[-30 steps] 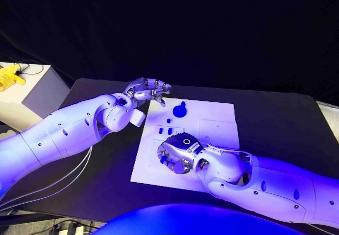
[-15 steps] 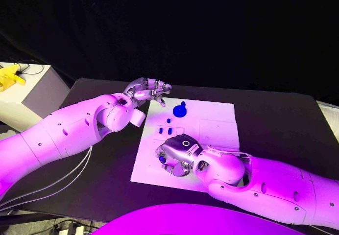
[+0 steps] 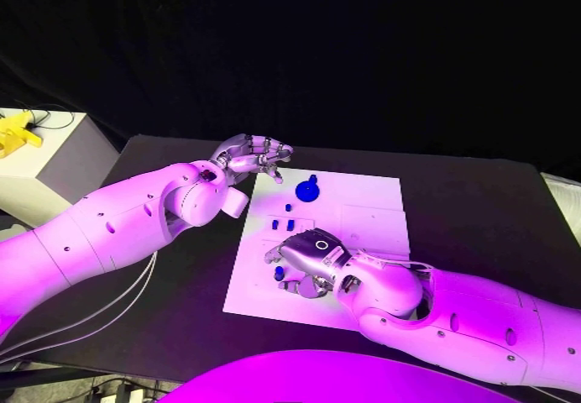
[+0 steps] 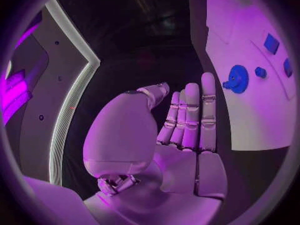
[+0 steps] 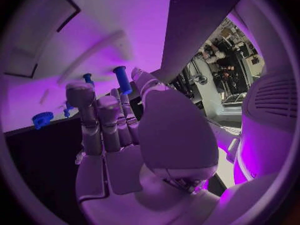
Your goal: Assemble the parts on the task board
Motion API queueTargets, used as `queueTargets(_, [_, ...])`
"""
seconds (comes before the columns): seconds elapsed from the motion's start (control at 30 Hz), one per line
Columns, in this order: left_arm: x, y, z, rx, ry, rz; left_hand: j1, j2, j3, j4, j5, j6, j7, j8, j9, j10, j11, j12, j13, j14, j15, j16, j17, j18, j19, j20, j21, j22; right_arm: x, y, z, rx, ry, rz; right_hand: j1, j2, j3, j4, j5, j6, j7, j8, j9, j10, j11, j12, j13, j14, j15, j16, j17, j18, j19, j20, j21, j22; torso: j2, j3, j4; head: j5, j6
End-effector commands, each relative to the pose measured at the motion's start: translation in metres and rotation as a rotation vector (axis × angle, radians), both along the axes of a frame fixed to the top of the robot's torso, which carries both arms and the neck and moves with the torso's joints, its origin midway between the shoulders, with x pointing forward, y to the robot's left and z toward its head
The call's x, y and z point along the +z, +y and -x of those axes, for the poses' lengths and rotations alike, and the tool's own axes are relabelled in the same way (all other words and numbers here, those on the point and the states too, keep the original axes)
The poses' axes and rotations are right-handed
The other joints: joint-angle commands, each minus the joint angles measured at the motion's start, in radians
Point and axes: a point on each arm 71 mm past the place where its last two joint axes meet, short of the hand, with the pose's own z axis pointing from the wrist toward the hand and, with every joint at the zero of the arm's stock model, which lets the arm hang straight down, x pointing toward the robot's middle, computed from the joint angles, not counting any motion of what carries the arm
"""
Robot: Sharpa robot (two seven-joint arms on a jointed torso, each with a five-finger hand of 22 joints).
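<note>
The white task board (image 3: 363,220) lies in the middle of the black table. On its far part sits a blue gear (image 3: 309,190), also seen as the gear (image 4: 237,78), with two small blue blocks (image 3: 284,224) nearer to me. My right hand (image 3: 310,262) is over the board's near left part, and its thumb and a finger are open near an upright blue peg (image 5: 123,80), seen as the peg (image 3: 280,273) in the head view. My left hand (image 3: 254,155) hovers by the board's far left corner, its fingers (image 4: 190,117) straight and holding nothing.
A white stand (image 3: 49,164) with a yellow object (image 3: 17,130) on it is off the table's left side. Cables (image 3: 85,323) hang under my left arm. Another small blue peg (image 5: 88,78) stands on the board beyond my right hand.
My right hand has shifted very slightly over the board. The left hand has stayed where it was.
</note>
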Motion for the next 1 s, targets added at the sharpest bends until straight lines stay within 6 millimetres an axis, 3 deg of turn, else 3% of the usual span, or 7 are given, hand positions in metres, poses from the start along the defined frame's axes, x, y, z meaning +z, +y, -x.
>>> queueTargets(0.03, [0.001, -0.002, 0.001, -0.017, -0.002, 0.009, 0.006, 0.003, -0.001, 0.007, 0.002, -0.008, 0.014, 0.004, -0.001, -0.006, 0.001, 0.006, -0.001, -0.007, 0.003, -0.006, -0.002, 0.015, 0.004, 0.004, -0.005, -0.001, 0.003, -0.002, 0.000, -0.002, -0.023, -0.047, 0.032, -0.004, -0.045, 0.037, 0.005, -0.019, -0.003, -0.011, -0.007, -0.031, 0.004, 0.023, -0.002, -0.015, 0.001, -0.008, -0.017, 0.024, -0.014, 0.001, -0.045, -0.029, 0.000, -0.0004, 0.0011, -0.003, 0.004])
queueTargets(0.23, [0.001, -0.002, 0.001, -0.017, -0.003, 0.009, 0.007, 0.003, -0.002, 0.010, 0.002, -0.010, 0.014, 0.008, -0.003, -0.008, 0.002, 0.007, -0.002, -0.007, 0.003, -0.007, -0.002, 0.015, 0.005, 0.004, -0.008, -0.003, 0.011, -0.019, -0.004, -0.050, -0.002, -0.172, 0.085, -0.011, -0.102, 0.124, 0.009, -0.036, -0.007, -0.014, -0.014, -0.067, 0.005, 0.072, -0.001, -0.020, 0.002, -0.007, -0.033, 0.030, -0.016, 0.003, -0.096, -0.063, -0.001, -0.0004, 0.0015, -0.011, 0.013])
queueTargets(0.4, [0.001, 0.000, 0.001, -0.011, -0.008, 0.010, 0.007, 0.003, -0.002, 0.010, 0.002, -0.010, 0.014, 0.008, -0.003, -0.008, 0.002, 0.007, -0.002, -0.007, 0.003, -0.007, -0.002, 0.015, 0.005, 0.004, -0.008, -0.003, 0.023, -0.050, -0.015, -0.086, 0.085, -0.282, 0.096, 0.027, -0.060, 0.120, 0.023, -0.007, 0.026, 0.000, -0.013, 0.050, -0.008, 0.156, 0.013, 0.006, -0.010, 0.002, -0.023, 0.021, 0.018, -0.009, -0.050, -0.034, -0.003, -0.0012, -0.0022, -0.022, 0.028])
queueTargets(0.57, [0.001, 0.003, 0.001, 0.000, -0.012, 0.012, 0.006, 0.003, -0.002, 0.011, 0.002, -0.010, 0.014, 0.008, -0.003, -0.008, 0.002, 0.007, -0.003, -0.007, 0.003, -0.007, -0.002, 0.015, 0.005, 0.004, -0.008, -0.004, 0.033, -0.088, -0.030, -0.141, 0.228, -0.309, 0.090, 0.045, 0.009, 0.120, 0.022, 0.013, 0.020, 0.003, -0.018, 0.145, -0.021, 0.208, 0.028, 0.007, -0.020, 0.002, -0.015, 0.023, 0.011, -0.014, -0.064, -0.039, -0.004, -0.0001, -0.0045, -0.050, 0.046])
queueTargets(0.77, [0.000, 0.003, 0.001, 0.001, -0.012, 0.016, 0.007, 0.003, -0.002, 0.011, 0.002, -0.011, 0.014, 0.008, -0.003, -0.007, 0.001, 0.008, -0.002, -0.007, 0.003, -0.007, -0.002, 0.015, 0.005, 0.004, -0.008, -0.004, 0.035, -0.146, -0.045, -0.317, 0.432, -0.299, 0.032, 0.007, 0.022, 0.117, 0.024, 0.090, -0.012, 0.060, -0.002, 0.279, -0.065, 0.426, 0.173, 0.059, -0.054, 0.056, 0.071, 0.001, 0.066, -0.045, 0.068, 0.053, -0.008, 0.0009, -0.0053, -0.103, 0.063])
queueTargets(0.83, [0.000, 0.003, 0.001, 0.002, -0.012, 0.016, 0.007, 0.003, -0.002, 0.011, 0.002, -0.011, 0.014, 0.008, -0.003, -0.007, 0.001, 0.008, -0.002, -0.007, 0.003, -0.007, -0.002, 0.015, 0.005, 0.004, -0.008, -0.004, 0.034, -0.161, -0.047, -0.367, 0.477, -0.269, -0.039, 0.025, 0.002, 0.113, 0.039, 0.110, -0.040, 0.120, 0.032, 0.411, -0.098, 1.054, 0.918, 0.134, -0.077, 0.185, 0.296, -0.024, 0.119, -0.070, 0.222, 0.161, -0.009, 0.0016, -0.0088, -0.113, 0.063])
queueTargets(1.0, [-0.002, 0.002, 0.001, 0.000, -0.010, 0.017, 0.007, 0.003, -0.002, 0.011, 0.002, -0.011, 0.014, 0.008, -0.003, -0.007, 0.001, 0.008, -0.002, -0.007, 0.003, -0.007, -0.002, 0.015, 0.005, 0.004, -0.008, -0.004, 0.029, -0.199, -0.047, -0.503, 0.573, -0.148, -0.193, 0.049, -0.041, 0.125, 0.021, 0.120, -0.059, 0.202, 0.099, 0.550, -0.102, 1.293, 1.312, 0.176, -0.085, 0.304, 0.526, -0.053, 0.155, -0.079, 0.387, 0.280, -0.012, 0.0029, -0.0148, -0.136, 0.058])
